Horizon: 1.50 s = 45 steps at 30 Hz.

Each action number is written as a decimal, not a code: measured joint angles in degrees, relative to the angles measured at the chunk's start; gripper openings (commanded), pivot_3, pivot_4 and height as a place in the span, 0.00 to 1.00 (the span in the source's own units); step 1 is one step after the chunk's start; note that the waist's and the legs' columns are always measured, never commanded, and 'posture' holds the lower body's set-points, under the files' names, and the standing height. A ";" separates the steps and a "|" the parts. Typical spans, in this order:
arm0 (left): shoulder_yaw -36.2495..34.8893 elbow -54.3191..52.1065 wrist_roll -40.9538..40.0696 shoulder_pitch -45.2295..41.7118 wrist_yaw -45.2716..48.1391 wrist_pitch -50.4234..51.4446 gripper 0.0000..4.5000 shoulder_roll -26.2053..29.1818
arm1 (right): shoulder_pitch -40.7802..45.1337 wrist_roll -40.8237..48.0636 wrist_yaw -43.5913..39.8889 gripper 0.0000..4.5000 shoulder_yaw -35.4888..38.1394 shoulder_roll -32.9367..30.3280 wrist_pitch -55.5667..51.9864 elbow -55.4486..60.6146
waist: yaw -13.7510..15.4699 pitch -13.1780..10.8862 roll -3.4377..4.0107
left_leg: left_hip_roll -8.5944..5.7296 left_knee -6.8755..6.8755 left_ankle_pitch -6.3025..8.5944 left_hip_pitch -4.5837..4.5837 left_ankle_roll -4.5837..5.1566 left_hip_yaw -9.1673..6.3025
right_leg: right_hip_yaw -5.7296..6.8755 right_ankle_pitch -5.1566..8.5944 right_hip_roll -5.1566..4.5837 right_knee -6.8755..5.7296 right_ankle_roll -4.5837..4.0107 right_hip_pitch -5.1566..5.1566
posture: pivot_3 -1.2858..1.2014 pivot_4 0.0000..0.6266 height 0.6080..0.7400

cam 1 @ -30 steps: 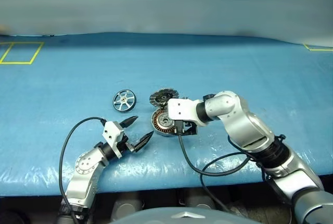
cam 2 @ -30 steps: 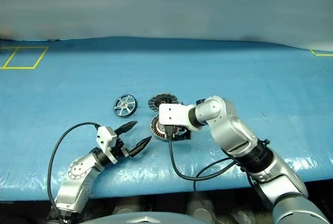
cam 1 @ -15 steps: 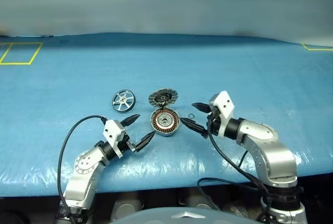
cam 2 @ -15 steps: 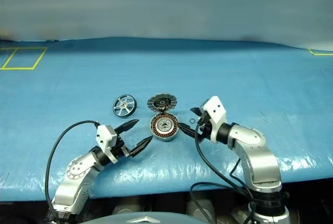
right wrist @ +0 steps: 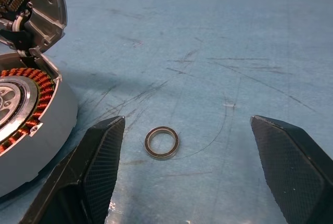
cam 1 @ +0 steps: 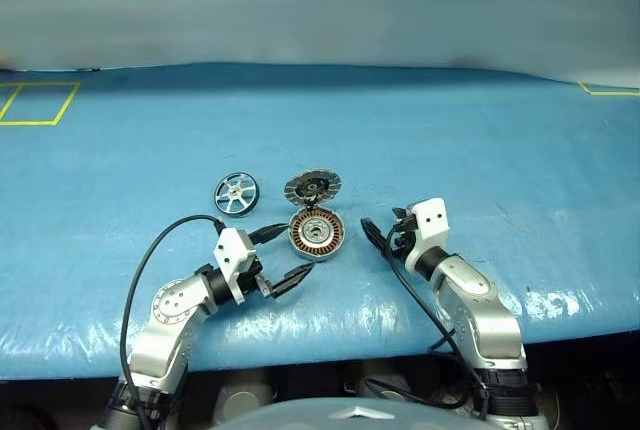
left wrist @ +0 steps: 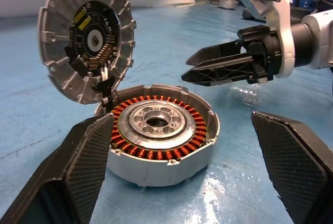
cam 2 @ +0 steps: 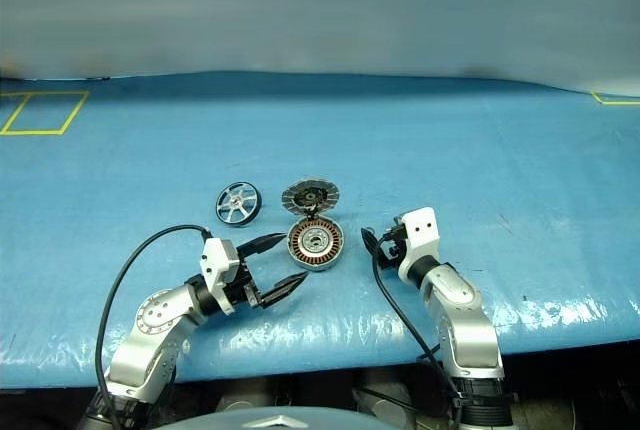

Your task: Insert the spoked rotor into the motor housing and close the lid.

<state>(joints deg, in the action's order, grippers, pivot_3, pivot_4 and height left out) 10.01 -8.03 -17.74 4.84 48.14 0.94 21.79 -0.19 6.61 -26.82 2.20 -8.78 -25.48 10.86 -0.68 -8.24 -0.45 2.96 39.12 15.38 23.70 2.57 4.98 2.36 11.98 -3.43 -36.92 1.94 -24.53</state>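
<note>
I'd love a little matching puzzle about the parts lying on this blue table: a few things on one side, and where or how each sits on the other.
Things:
1. spoked rotor
2. motor housing
3. lid
4. small ring

States:
A. standing open, hinged up at the housing's edge
B. lying flat on the mat between the right gripper's open fingers
C. lying alone on the mat, to the left of the other parts
D. open on top, copper windings showing

Pairs: 1-C, 2-D, 3-A, 4-B

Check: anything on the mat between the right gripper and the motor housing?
Yes. A small loose ring lies flat on the blue mat between the right gripper fingers, beside the motor housing, apart from it; seen in the right wrist view.
</note>
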 measured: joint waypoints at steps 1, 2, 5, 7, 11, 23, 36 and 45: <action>0.25 -0.11 0.41 -0.58 0.00 1.04 1.00 0.68 | -0.01 -0.01 0.05 0.90 -0.69 -0.17 0.11 -0.42 | 0.01 0.00 0.00 | 0.00 0.00 0.00 0.00 -0.01 -0.01 | 0.00 0.00 0.01 0.00 0.00 0.00 | 0.52 0.24 1.00; 0.33 -0.24 0.56 -1.12 -0.01 1.87 1.00 1.16 | 0.00 0.02 0.05 0.90 -1.24 -0.24 0.24 -0.79 | 0.02 0.00 0.00 | 0.01 0.00 -0.01 0.00 -0.01 -0.01 | 0.00 0.00 0.01 0.00 0.00 0.00 | 0.52 0.24 1.00; 0.71 -1.13 0.79 -2.62 -0.05 3.97 1.00 1.45 | 0.00 0.39 0.21 0.90 -1.97 -0.21 0.65 -1.40 | 0.03 0.00 0.00 | -0.01 0.02 0.00 0.01 0.00 0.00 | -0.03 0.00 -0.01 0.01 0.02 0.02 | 0.52 0.24 1.00; 0.94 -1.17 1.02 -3.61 -0.13 4.92 1.00 1.64 | 0.07 0.35 0.71 0.90 -2.40 -0.23 1.39 -1.79 | 0.03 0.00 0.00 | -0.02 0.01 0.00 0.00 0.00 0.00 | -0.04 -0.01 -0.01 0.01 0.03 0.02 | 0.52 0.24 1.00; 1.41 -1.48 1.42 -4.36 -0.96 6.35 1.00 1.29 | 0.14 -1.01 1.67 0.90 -4.43 -1.01 3.21 -3.09 | 0.00 0.00 0.00 | -0.02 0.00 0.00 0.00 0.00 -0.01 | -0.04 0.00 0.00 0.01 0.03 0.02 | 0.52 0.24 1.00; 2.21 -4.95 1.23 -5.60 -2.37 9.90 1.00 0.77 | -0.29 -2.50 3.54 0.56 -6.60 -2.56 6.03 -4.20 | 0.02 0.03 -0.03 | 0.00 0.03 -0.01 -0.06 -0.01 -0.01 | -0.05 0.05 0.02 0.01 0.12 0.08 | 0.52 0.24 1.00; 2.11 -6.11 1.03 -5.60 -3.09 10.91 1.00 0.99 | 0.12 -1.86 4.92 0.16 -6.64 -2.55 5.82 -5.11 | 0.03 0.04 -0.04 | 0.00 0.05 -0.01 -0.11 0.00 -0.01 | -0.07 0.03 0.02 0.00 0.12 0.14 | 0.52 0.24 1.00; 0.80 -6.06 0.39 -3.66 -1.82 7.65 1.00 1.70 | -0.84 1.50 1.26 0.16 -8.45 -3.07 5.30 2.31 | 0.00 0.01 0.00 | 0.00 0.03 -0.01 -0.02 0.00 0.00 | -0.09 -0.04 0.03 0.00 0.01 0.03 | 0.52 0.24 1.00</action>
<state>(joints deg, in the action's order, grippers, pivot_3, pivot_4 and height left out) 10.80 -14.09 -17.35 1.18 46.32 8.59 23.49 -1.03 8.11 -25.56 -6.25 -11.85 -20.18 13.18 -0.68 -8.22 -0.45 2.96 39.15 15.37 23.67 2.57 4.98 2.27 11.94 -3.40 -36.93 1.96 -24.51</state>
